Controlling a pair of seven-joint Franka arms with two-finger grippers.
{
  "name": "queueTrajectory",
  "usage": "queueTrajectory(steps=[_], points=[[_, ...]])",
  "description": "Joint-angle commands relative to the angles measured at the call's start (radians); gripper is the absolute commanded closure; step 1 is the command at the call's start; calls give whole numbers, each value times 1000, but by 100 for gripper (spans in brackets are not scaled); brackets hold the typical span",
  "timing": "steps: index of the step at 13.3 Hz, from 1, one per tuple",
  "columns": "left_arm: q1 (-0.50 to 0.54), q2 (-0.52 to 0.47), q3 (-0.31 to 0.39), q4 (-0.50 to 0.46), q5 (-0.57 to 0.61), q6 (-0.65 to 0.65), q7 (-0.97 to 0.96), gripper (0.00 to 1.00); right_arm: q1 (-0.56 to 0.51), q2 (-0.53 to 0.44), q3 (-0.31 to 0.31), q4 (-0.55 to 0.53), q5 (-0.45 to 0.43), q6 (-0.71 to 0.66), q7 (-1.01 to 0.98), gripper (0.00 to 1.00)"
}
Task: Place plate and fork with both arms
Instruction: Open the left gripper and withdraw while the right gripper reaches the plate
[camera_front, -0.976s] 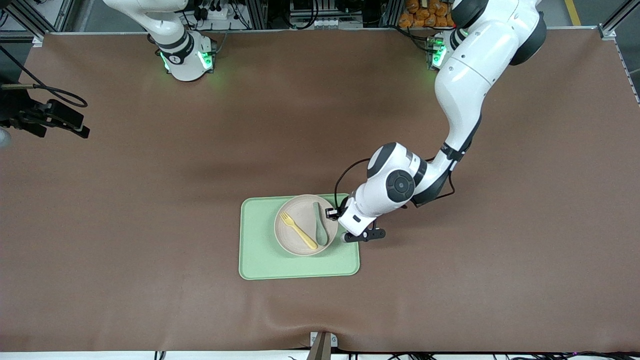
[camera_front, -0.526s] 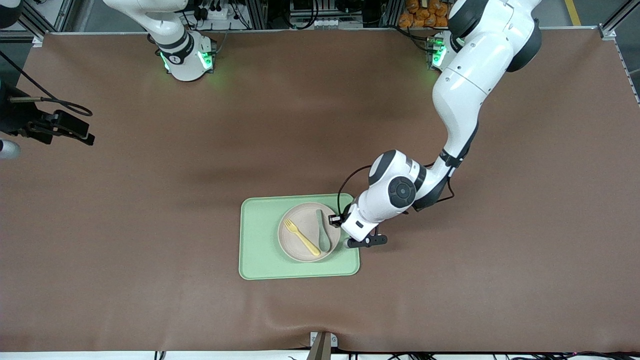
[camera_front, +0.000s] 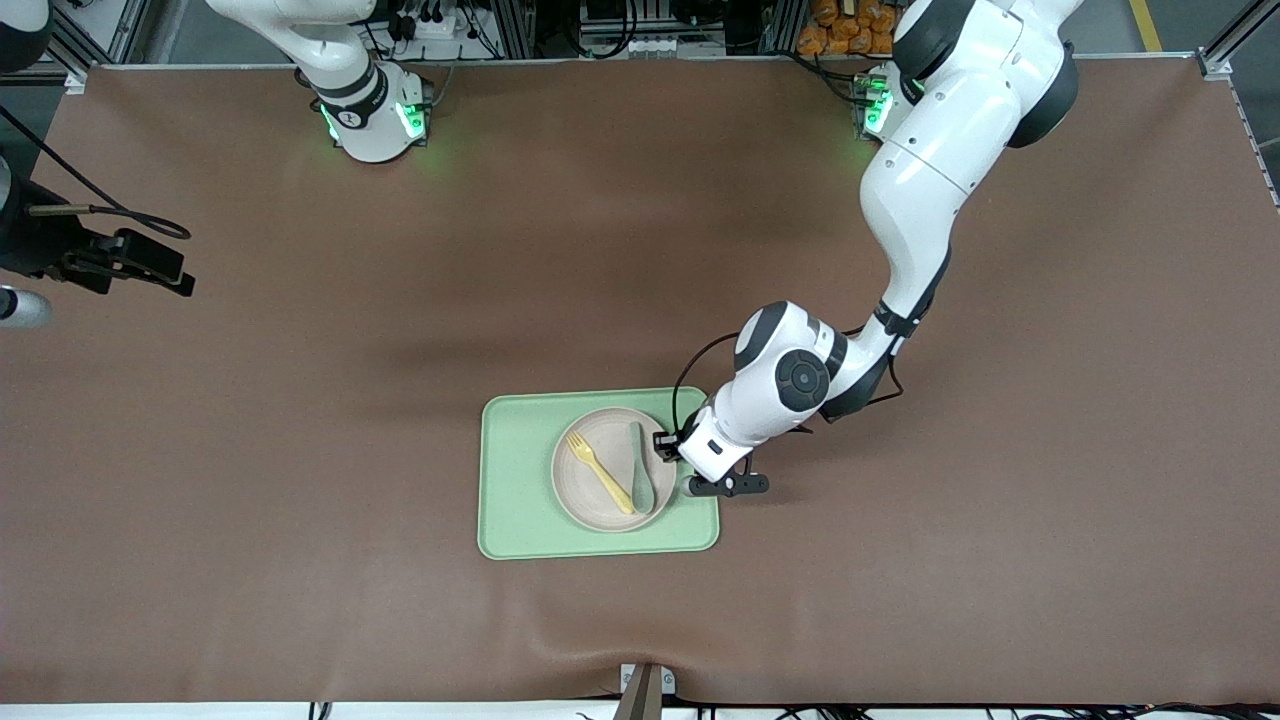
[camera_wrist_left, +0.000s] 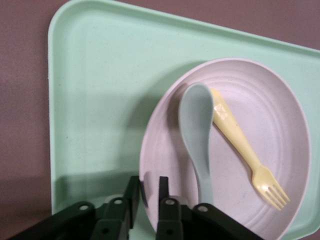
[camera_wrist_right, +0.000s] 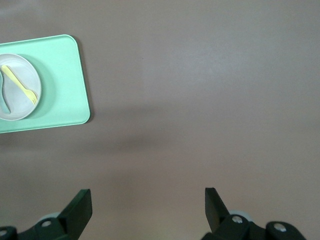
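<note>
My left pincer now clamps the round pale beige plastic plate rim; right pincer waits, fingers apart.

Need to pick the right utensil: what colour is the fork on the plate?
Yellow: the fork lies on the plate, clearest in the left wrist view.

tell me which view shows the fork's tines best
The left wrist view: the fork fills much of it, lying on the plate beside the spoon, tines distinct. The front view shows it small; the right wrist view shows it whole but small.
</note>
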Motion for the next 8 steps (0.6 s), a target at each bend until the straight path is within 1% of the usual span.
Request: queueTrajectory(steps=[1,3,4,6,7,8], points=[[-12,0,10,25,-14,18,-6,0,-8,14,9,13,12,-3,-7,0],[15,-50,10,22,-11,7,-6,0,-6,14,10,13,15,-6,-2,0],[37,-81,8,13,-8,-23,-4,0,1,18,13,13,18,-5,-4,0],[68,-153,8,14,-1,-136,-1,0,24,58,15,18,93,4,-13,0],[83,-189,8,14,-1,-192,2,0,33,75,17,21,124,36,-15,0],[104,-223,8,14,-1,-244,3,0,65,80,17,22,129,69,-13,0]])
